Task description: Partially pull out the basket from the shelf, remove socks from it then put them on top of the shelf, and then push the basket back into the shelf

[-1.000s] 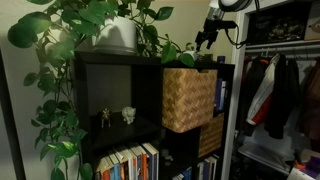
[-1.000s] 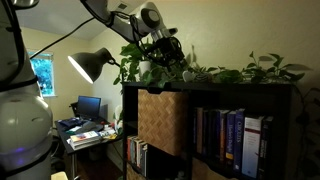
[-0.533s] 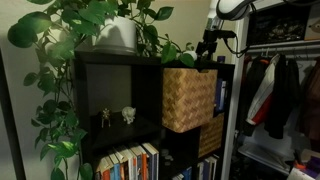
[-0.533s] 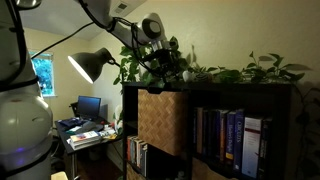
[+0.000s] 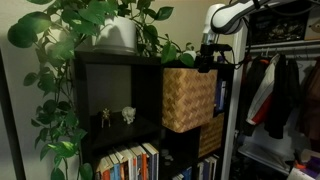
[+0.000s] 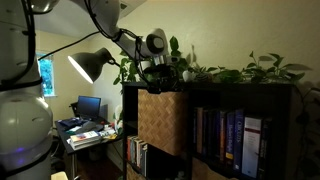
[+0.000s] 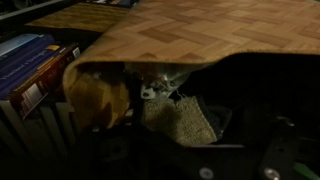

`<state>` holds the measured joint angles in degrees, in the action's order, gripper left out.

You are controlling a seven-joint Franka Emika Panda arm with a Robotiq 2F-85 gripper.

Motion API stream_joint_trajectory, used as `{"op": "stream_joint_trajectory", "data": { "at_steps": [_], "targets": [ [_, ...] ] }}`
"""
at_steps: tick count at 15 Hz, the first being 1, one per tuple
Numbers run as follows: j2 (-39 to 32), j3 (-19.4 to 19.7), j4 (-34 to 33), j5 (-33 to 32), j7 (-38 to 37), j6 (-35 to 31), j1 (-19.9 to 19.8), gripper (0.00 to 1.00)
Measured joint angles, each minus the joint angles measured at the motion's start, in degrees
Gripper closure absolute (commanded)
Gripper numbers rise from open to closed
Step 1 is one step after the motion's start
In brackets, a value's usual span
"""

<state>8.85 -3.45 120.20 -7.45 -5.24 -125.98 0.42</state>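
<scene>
The woven basket [image 5: 188, 98] stands in the black shelf [image 5: 110, 62] and sticks out a little from its front; it also shows in an exterior view [image 6: 160, 120]. My gripper [image 5: 207, 57] hangs just above the basket's open top at shelf-top height, as also shown in an exterior view [image 6: 161, 76]. The wrist view looks into the dark basket past its woven wall [image 7: 200, 30]. Inside lies a tan knitted sock [image 7: 176, 120]. My fingers are dim against the dark, but they are open.
Leafy potted plants [image 5: 100, 25] cover most of the shelf top [image 6: 240, 72]. Books [image 6: 225, 140] fill the cell beside the basket, and small figurines [image 5: 117, 116] stand in another. Hanging clothes [image 5: 280, 95] are beside the shelf. A desk lamp [image 6: 90, 65] stands behind it.
My gripper has come down from above the shelf top to just over the basket's opening. The basket has not moved.
</scene>
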Motion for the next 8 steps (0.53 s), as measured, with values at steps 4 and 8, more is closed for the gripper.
{"op": "stream_joint_trajectory", "data": {
  "at_steps": [4, 8],
  "targets": [
    [-3.57, 0.00, 0.63, 0.00, 1.48, -2.66, 0.00, 0.00],
    [-7.27, 0.01, 0.90, 0.00, 3.18, -4.52, 0.00, 0.00]
  ]
}}
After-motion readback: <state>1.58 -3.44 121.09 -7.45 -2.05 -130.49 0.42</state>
